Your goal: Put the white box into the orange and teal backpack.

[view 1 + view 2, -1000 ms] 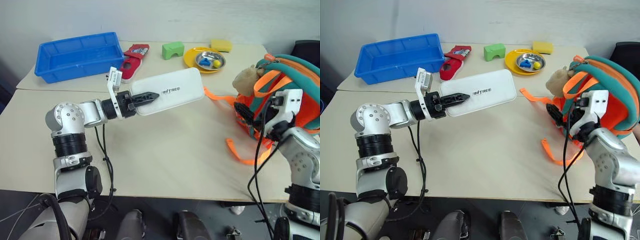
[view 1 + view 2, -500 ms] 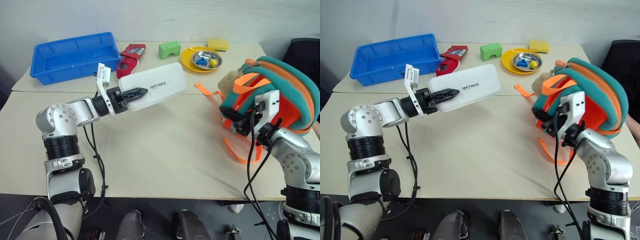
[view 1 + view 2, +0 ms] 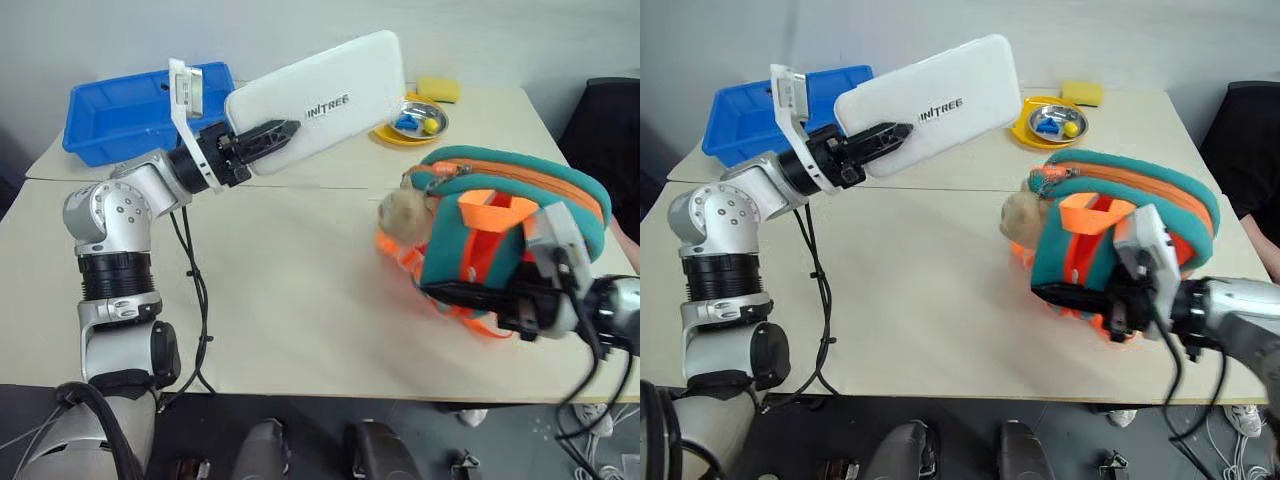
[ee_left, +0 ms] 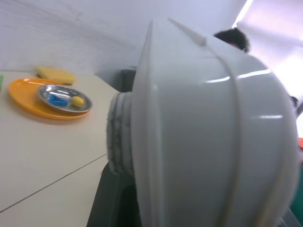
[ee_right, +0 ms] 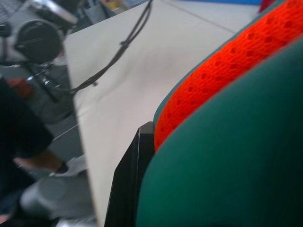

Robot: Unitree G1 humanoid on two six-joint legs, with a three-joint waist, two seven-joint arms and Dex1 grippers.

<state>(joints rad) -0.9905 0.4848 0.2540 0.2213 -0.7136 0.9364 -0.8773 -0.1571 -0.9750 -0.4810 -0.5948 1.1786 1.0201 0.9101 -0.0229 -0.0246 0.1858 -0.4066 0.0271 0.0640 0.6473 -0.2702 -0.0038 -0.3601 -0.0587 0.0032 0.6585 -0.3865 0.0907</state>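
My left gripper is shut on the near end of the white box. It holds the box tilted in the air above the table's far left. In the left wrist view the white box stands close up between the fingers. The orange and teal backpack lies on its side at the table's right. A beige plush toy hangs at its left end. My right gripper is shut on the backpack's lower near edge. In the right wrist view one black finger presses against the orange mesh.
A blue tray stands at the far left behind the arm. A yellow plate with a metal bowl and a yellow sponge sit at the far right. A black chair stands beyond the table's right edge.
My left gripper raised the white box and tipped it upward. The right gripper shut on the backpack and pulled it nearer and leftward, so it now lies on its side.
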